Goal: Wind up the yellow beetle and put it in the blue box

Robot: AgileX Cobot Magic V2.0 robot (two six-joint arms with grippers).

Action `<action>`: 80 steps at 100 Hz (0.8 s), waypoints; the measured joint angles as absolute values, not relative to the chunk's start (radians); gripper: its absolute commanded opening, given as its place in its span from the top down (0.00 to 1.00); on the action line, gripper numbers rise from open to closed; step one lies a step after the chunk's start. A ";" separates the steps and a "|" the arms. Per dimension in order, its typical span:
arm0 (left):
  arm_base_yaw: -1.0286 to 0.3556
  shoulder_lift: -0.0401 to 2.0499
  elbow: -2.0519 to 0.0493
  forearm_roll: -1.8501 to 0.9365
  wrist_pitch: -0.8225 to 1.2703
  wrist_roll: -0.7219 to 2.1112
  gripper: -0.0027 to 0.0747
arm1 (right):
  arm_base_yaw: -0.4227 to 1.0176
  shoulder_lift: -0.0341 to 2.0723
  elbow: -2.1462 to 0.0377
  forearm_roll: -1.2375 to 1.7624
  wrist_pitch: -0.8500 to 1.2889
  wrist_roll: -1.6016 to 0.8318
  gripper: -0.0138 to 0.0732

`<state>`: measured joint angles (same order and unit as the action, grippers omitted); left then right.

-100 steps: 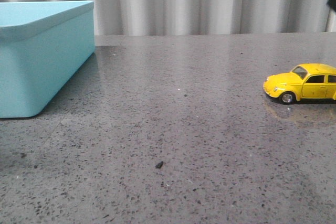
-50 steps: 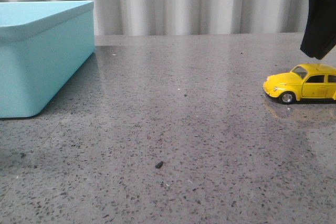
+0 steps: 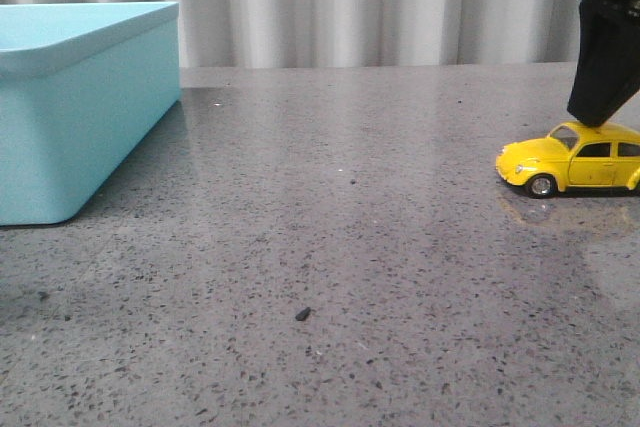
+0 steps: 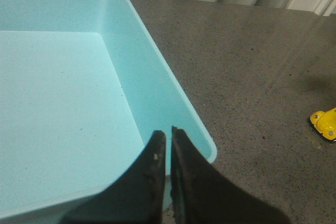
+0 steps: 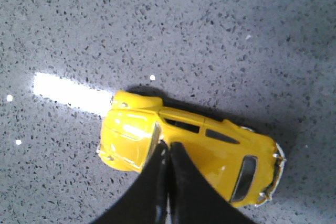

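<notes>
Right gripper (image 3: 597,119), a black pincer, comes down from the upper right of the front picture. Its two fingers are pressed together with almost no gap. The tips sit right on the roof of the small shiny yellow beetle car (image 3: 572,159), near its front window. The fingers do not go around the car, so it holds nothing.

One toy car can be seen. It stands on its wheels at the right edge of the front picture, nose pointing left. In the right wrist picture the yellow beetle car (image 5: 189,142) fills the middle, with the closed fingertips (image 5: 167,153) touching its top.

One big light blue plastic box (image 3: 75,107) with round corners and a rim stands at the far left, well apart from the car.

Both rest on a flat grey speckled stone table (image 3: 330,247). One small dark crumb (image 3: 302,314) lies near the lower middle. Pale folded curtains (image 3: 350,2) hang behind the table.

Left gripper (image 4: 168,145) is also black and closed. It hangs over the near corner of the blue box (image 4: 63,103) and holds nothing.
</notes>
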<state>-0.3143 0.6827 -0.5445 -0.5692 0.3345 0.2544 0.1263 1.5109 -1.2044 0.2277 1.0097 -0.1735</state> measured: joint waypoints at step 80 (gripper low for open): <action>-0.314 0.683 -0.545 -0.569 0.335 0.254 0.99 | 0.126 1.529 -1.171 0.217 0.972 -0.137 0.89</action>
<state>-0.3143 0.6827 -0.5445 -0.5692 0.3345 0.2544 0.1263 1.5288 -1.1707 0.2165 0.9721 -0.1373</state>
